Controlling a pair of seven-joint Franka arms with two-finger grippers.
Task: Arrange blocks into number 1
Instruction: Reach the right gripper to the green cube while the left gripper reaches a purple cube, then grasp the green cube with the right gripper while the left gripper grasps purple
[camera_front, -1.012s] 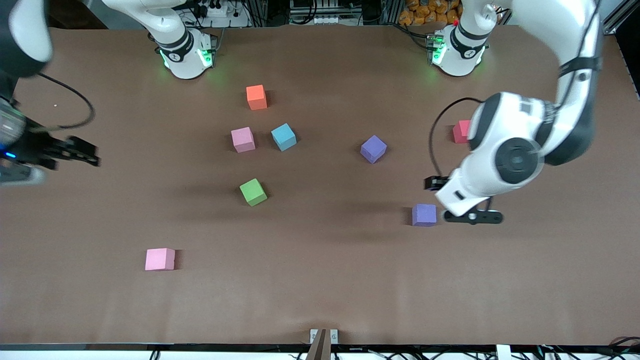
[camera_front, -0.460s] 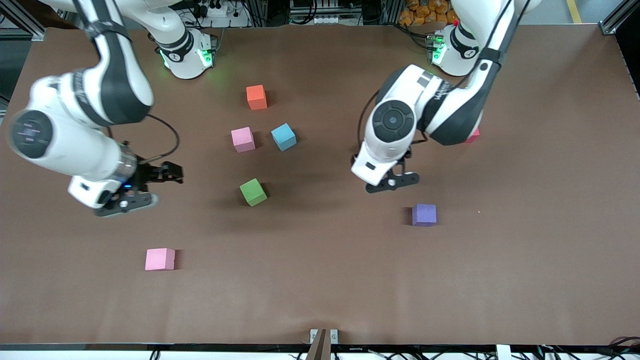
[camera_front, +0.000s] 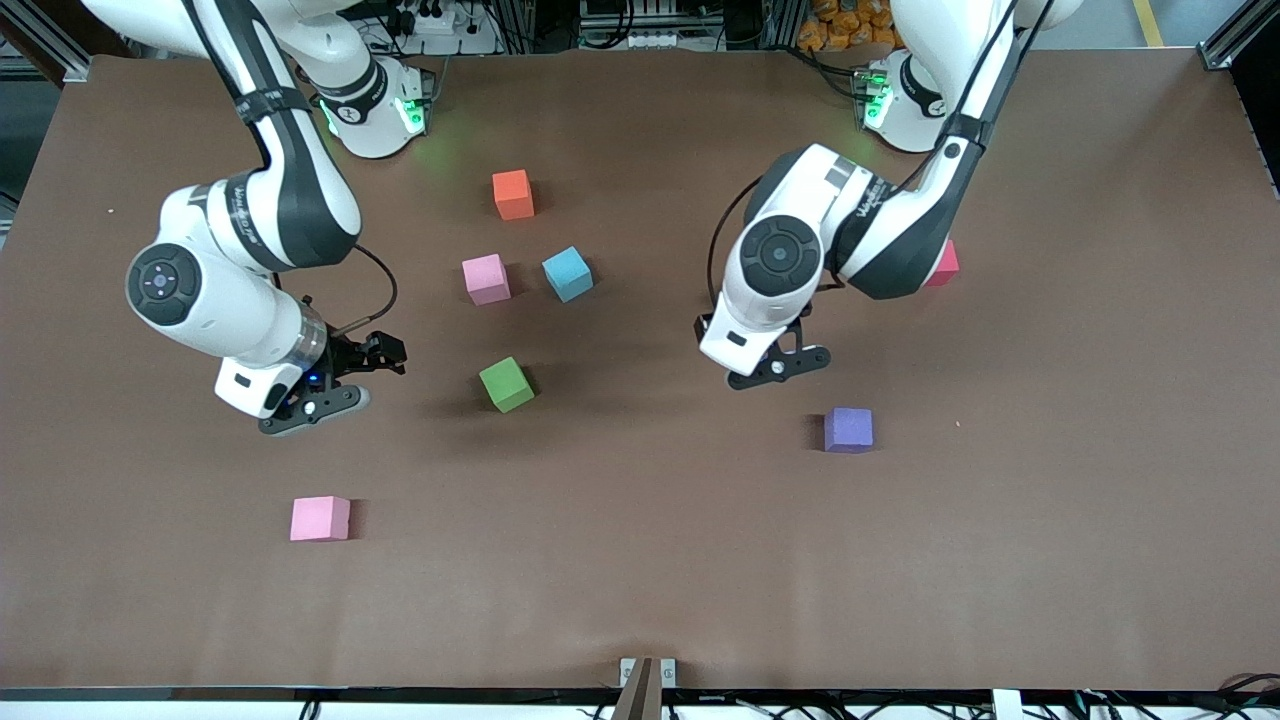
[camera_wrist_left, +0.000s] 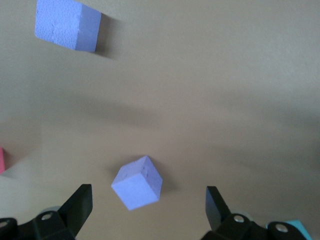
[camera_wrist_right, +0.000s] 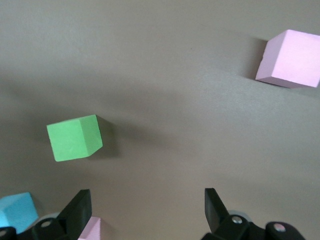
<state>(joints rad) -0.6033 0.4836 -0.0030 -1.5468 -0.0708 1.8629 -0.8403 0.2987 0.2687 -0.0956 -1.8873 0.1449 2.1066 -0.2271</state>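
Note:
My left gripper (camera_wrist_left: 147, 200) hangs open over a purple block (camera_wrist_left: 137, 182), which lies tilted between its fingers without touching them. In the front view the left arm hides that block. A second purple block (camera_front: 848, 430) lies nearer the front camera. The green block (camera_front: 506, 384) sits mid-table, with the light blue block (camera_front: 567, 274) and a pink block (camera_front: 486, 279) farther from the camera. My right gripper (camera_wrist_right: 146, 200) is open and holds nothing, over bare table beside the green block (camera_wrist_right: 75, 137), toward the right arm's end.
An orange cube (camera_front: 513, 194) lies near the right arm's base. A red cube (camera_front: 943, 264) peeks out from under the left arm. Another pink cube (camera_front: 320, 519) sits alone nearer the front camera, toward the right arm's end.
Both arms swung in from the table's ends. The left gripper came over the purple block. The right gripper moved in toward the green block. No block has shifted.

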